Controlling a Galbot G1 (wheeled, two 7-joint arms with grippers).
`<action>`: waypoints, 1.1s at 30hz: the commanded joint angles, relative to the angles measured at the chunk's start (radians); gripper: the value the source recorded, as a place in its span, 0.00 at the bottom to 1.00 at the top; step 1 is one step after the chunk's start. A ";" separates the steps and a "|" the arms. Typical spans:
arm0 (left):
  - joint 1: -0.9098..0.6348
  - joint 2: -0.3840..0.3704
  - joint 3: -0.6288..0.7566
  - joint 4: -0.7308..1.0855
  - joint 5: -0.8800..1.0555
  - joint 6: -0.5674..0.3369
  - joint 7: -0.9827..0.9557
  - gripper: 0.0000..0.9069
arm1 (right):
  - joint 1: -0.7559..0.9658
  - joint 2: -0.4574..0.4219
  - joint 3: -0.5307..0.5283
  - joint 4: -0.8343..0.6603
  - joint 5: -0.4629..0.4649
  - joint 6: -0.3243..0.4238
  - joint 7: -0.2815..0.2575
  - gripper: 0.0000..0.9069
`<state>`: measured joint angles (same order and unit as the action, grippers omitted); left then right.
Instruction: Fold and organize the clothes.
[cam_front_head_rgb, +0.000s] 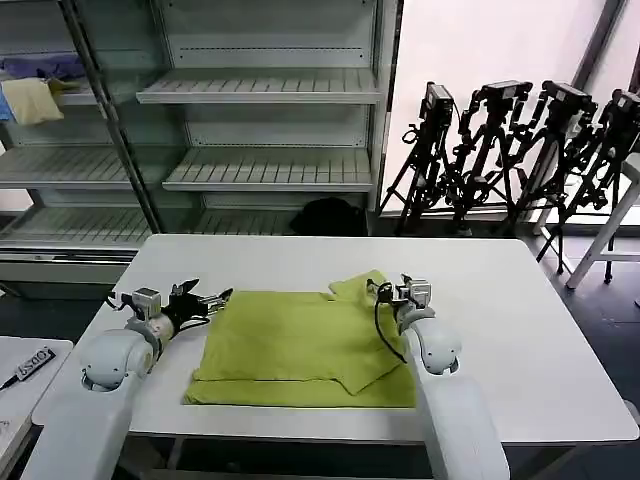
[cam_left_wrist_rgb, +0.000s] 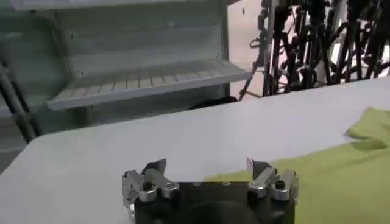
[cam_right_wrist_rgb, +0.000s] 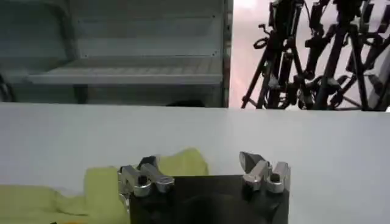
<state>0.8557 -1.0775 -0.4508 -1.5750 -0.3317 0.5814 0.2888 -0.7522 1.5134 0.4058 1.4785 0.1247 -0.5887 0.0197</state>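
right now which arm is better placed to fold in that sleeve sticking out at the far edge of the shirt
Probably the right. The right gripper, open, sits beside the raised sleeve of the T-shirt. The left gripper, also open, is at the opposite edge.

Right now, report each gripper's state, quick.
Left gripper: open, holding nothing, at the T-shirt's left edge.
Right gripper: open, holding nothing, over the T-shirt's far right corner.
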 joint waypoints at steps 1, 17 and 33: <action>-0.062 -0.006 0.061 0.123 0.033 0.001 0.022 1.00 | 0.035 0.004 0.009 -0.064 -0.007 0.001 0.001 1.00; -0.081 -0.027 0.055 0.160 0.054 0.000 0.028 0.98 | 0.052 0.018 -0.005 -0.085 -0.048 0.002 -0.007 1.00; -0.053 -0.035 0.053 0.123 0.060 -0.001 0.036 0.57 | 0.022 0.018 -0.009 -0.067 -0.096 0.001 -0.029 0.78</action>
<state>0.7955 -1.1114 -0.3984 -1.4479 -0.2772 0.5776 0.3246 -0.7265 1.5311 0.3987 1.4100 0.0417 -0.5871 -0.0058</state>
